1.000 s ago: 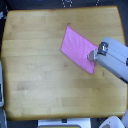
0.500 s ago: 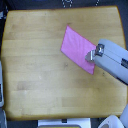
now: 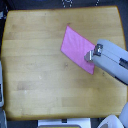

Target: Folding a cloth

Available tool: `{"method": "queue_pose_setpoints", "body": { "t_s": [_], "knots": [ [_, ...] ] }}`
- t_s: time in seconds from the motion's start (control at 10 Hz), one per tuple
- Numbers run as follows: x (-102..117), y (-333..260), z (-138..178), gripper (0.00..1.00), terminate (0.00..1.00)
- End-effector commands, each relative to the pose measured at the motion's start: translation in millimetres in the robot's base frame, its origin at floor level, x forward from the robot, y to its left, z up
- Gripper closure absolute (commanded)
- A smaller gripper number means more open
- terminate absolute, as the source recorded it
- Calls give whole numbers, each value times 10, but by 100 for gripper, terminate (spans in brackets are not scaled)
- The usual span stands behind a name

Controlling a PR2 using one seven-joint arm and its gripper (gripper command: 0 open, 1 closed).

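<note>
The pink-magenta cloth (image 3: 77,47) lies flat on the wooden tabletop (image 3: 40,60), right of the middle, turned at an angle. My grey arm comes in from the exterior view's right. My gripper (image 3: 90,55) sits over the cloth's right edge, near its lower right corner. The picture is too blurred to show whether the fingers are open or closed, or whether they hold the cloth.
The table's edges run close to the frame on all sides. Dark objects sit beyond the far edge (image 3: 67,3). A white object (image 3: 109,121) stands off the table at the lower right.
</note>
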Motion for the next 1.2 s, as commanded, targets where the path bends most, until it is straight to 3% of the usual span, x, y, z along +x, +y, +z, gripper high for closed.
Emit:
{"method": "queue_pose_setpoints", "body": {
  "t_s": [0.0, 1.1],
  "knots": [
    [56, 133, -50, 100, 0],
    [137, 74, 140, 100, 0]
  ]
}}
